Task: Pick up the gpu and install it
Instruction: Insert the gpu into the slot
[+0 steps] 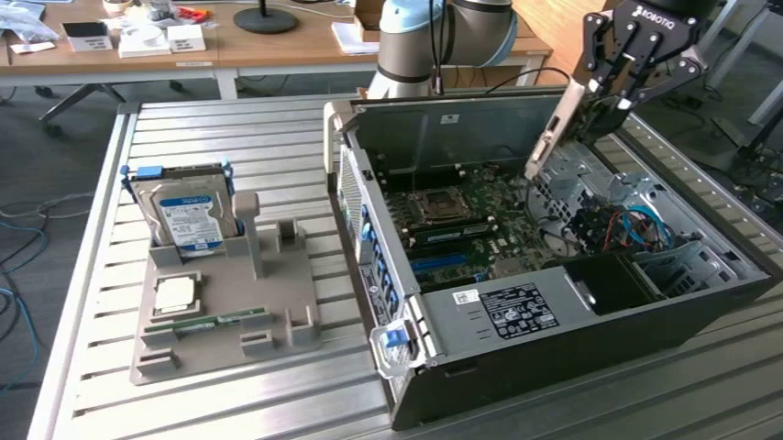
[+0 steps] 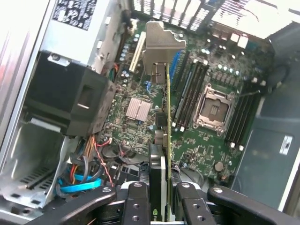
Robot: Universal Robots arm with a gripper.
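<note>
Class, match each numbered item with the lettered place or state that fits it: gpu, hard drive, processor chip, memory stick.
1. gpu
2. hard drive
3. processor chip
4. memory stick

a. a pale square lying flat on the grey holder
b. standing upright in the holder
c. held above the open computer case
d. a slim green strip lying flat on the holder

Pairs: 1-c, 2-b, 3-a, 4-d

So the case (image 1: 551, 348) sits on the table (image 1: 220, 137) toward the exterior view's right, the parts stand (image 1: 208, 353) with the hard drive (image 1: 190, 215) on it at that view's left, and the gpu (image 1: 551, 137) in the gripper (image 1: 608, 103) above the motherboard (image 1: 478, 220).
</note>
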